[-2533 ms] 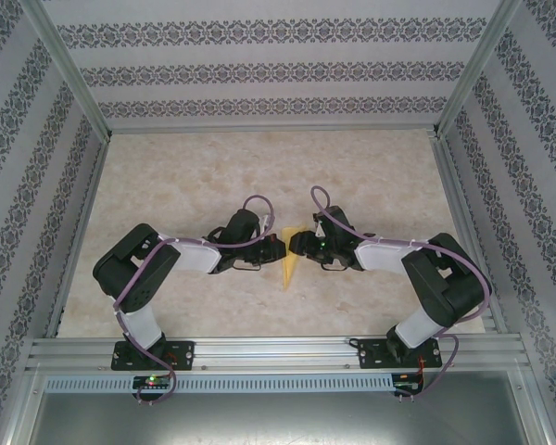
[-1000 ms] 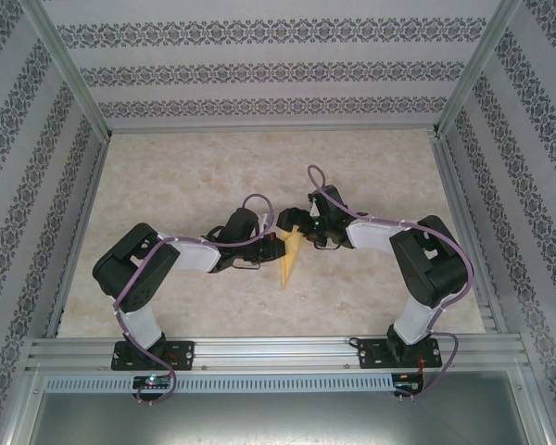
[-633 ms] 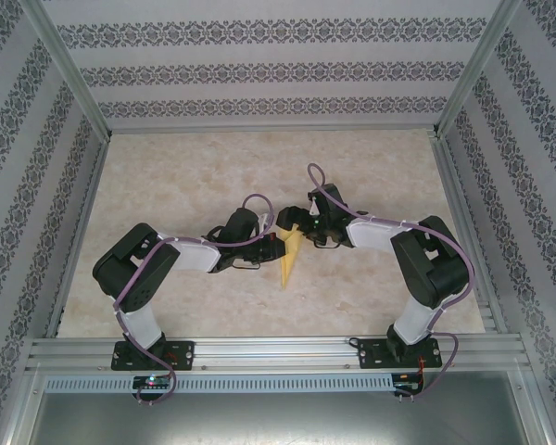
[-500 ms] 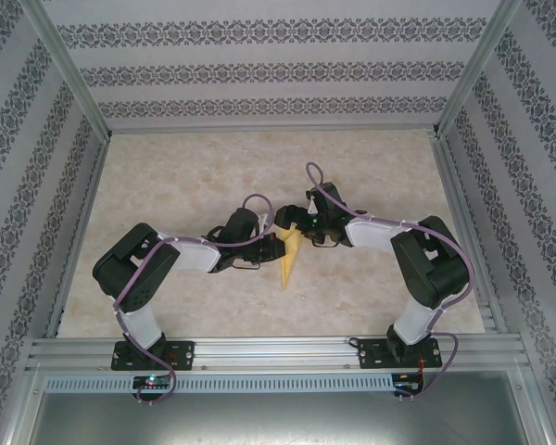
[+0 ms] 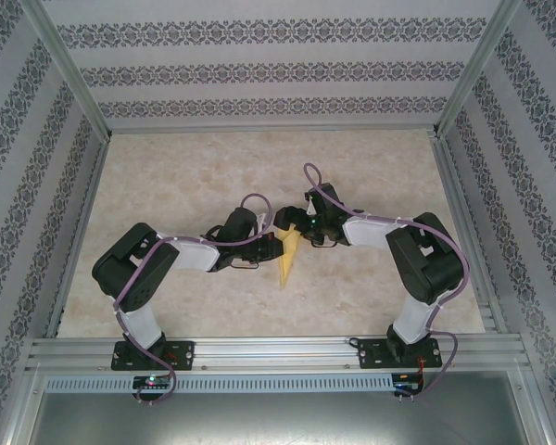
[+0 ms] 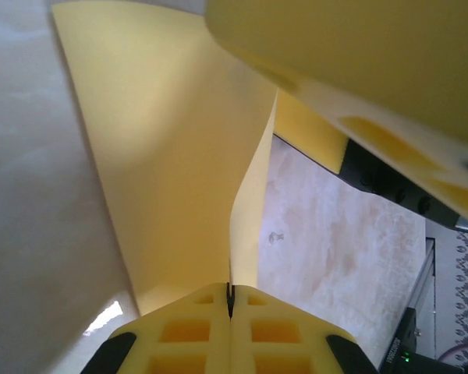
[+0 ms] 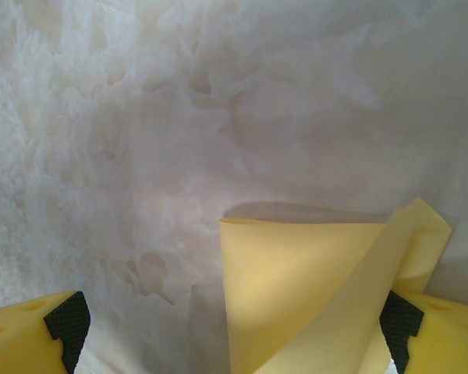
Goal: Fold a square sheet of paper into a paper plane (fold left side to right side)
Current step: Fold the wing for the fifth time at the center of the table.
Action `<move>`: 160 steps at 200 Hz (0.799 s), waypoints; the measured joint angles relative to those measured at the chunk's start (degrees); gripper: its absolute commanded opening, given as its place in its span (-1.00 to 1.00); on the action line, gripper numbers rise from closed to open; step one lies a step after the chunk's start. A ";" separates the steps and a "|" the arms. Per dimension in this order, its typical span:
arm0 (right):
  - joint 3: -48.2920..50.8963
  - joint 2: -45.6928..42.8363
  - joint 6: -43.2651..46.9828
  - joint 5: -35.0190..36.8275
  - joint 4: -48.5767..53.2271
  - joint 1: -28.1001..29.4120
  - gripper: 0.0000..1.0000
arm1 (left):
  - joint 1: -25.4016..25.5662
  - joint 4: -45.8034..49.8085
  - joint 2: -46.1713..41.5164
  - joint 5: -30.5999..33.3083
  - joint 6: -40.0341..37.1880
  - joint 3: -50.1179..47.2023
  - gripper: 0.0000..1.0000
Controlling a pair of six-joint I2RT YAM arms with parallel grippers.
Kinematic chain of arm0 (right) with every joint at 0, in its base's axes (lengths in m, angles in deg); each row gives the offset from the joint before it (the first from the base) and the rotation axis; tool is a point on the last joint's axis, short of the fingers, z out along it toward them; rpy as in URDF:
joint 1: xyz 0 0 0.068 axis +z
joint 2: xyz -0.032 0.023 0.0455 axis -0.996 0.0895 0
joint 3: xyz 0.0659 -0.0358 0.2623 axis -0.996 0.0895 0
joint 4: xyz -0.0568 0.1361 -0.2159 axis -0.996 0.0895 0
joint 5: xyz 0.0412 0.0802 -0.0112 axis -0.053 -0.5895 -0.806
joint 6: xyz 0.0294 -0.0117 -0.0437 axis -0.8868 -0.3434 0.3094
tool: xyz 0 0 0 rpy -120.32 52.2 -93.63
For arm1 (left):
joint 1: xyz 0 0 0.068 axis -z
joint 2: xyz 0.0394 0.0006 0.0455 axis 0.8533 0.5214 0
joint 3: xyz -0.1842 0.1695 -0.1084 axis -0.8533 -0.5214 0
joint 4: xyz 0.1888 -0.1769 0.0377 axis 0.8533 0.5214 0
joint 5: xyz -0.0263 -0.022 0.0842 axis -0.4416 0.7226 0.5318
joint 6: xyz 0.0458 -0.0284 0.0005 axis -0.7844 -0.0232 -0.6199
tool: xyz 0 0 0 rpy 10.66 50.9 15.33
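Bench [image 5: 213,167] pale, marbled, with patterned walls on three sides. Both arms reach in to meet near mid-bench. The plane [image 5: 288,260] sits between them: from above we see a narrow yellow dart, its broad end up among the fingers and its tip pointing toward the near edge, clear of both arms. Left fingers [image 5: 274,247] come in from the left at the dart's upper part. From the left wrist we see these fingers [image 6: 210,335] pressed together, with a thin edge of the plane [image 6: 179,179] running straight into the seam between them, so they are pinching the paper. One layer stands up from that seam and curves away, a broader flap spreads to the left, and the bench [image 6: 335,234] shows beyond on the right. Right fingers [image 5: 290,222] come in from the right at the broad end, just beside the left ones. From the right wrist we see these fingers [image 7: 39,331] spread wide at the two lower corners. The plane [image 7: 296,288] rises between them as a flat panel with a folded strip slanting across it toward the right-hand finger. We cannot tell whether that strip touches the finger. The other finger is well apart from the paper, with bare bench [image 7: 218,117] behind.
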 measured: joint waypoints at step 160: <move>-0.79 0.24 0.81 0.26 1.38 0.44 0.95 | -0.90 0.81 2.99 0.48 -1.40 0.00 -1.00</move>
